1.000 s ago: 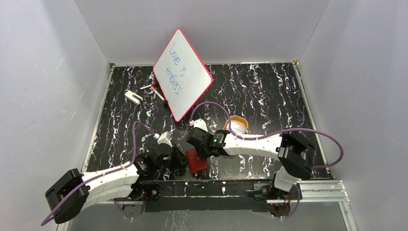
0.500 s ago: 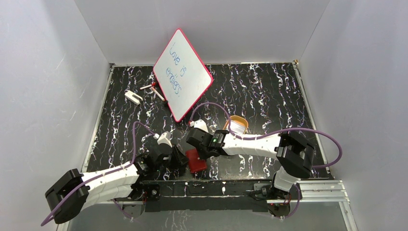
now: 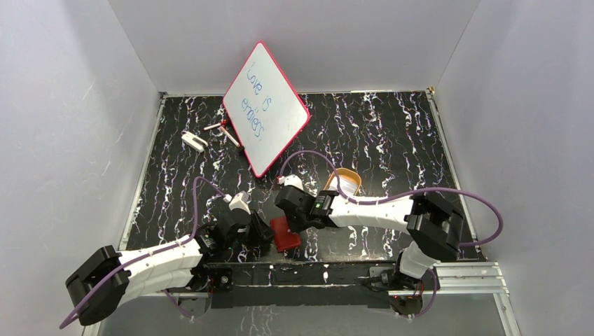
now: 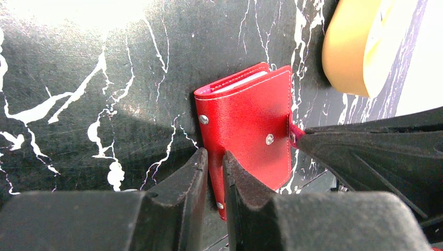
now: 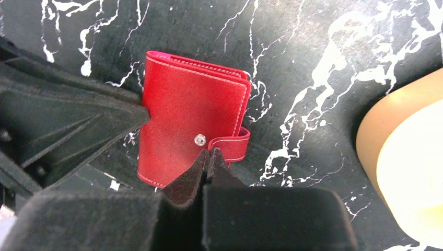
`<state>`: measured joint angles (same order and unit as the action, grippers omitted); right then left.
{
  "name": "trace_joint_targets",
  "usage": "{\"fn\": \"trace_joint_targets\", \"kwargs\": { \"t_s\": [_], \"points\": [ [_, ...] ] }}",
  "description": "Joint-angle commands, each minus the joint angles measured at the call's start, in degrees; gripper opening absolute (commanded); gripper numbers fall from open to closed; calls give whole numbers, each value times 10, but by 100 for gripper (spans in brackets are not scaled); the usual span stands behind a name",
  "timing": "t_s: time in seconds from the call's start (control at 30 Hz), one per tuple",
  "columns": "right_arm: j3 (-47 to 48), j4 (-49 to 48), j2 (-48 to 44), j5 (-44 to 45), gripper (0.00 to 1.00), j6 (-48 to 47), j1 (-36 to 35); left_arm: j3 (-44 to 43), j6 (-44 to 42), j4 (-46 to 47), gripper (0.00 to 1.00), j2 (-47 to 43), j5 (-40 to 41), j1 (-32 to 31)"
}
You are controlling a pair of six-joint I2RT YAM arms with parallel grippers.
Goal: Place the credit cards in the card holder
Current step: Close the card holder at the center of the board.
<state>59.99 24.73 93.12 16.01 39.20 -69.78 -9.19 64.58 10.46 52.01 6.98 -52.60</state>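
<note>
The card holder (image 3: 286,235) is a small red folded wallet lying shut on the black marbled table near the front edge. My left gripper (image 4: 215,157) is shut on its near left edge (image 4: 245,120), one finger on each side of the cover. My right gripper (image 5: 208,152) is shut, its fingertips pinched together on the end of the snap tab (image 5: 232,146), beside the metal snap on the cover (image 5: 188,120). A thin pale edge (image 4: 237,83) shows between the covers. No loose credit cards are plainly in view.
An orange-tan oval tray (image 3: 344,183) with pale contents sits just right of the wallet, close to the right arm. A red-framed whiteboard (image 3: 266,105) leans at the back. Markers and a small white object (image 3: 193,141) lie back left.
My right gripper's jaws have closed at the wallet's snap tab, and that arm has shifted slightly right. The left gripper and the wallet have stayed put.
</note>
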Motion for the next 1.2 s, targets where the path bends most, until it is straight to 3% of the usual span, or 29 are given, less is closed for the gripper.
{"fn": "trace_joint_targets", "kwargs": {
  "t_s": [0.0,1.17],
  "points": [
    [-26,-85,-45,-38,0,0,1,-14,-4,-15,16,-6,11,3],
    [-29,-78,12,-34,0,-7,8,-16,-4,-17,16,-6,13,3]
  ]
}}
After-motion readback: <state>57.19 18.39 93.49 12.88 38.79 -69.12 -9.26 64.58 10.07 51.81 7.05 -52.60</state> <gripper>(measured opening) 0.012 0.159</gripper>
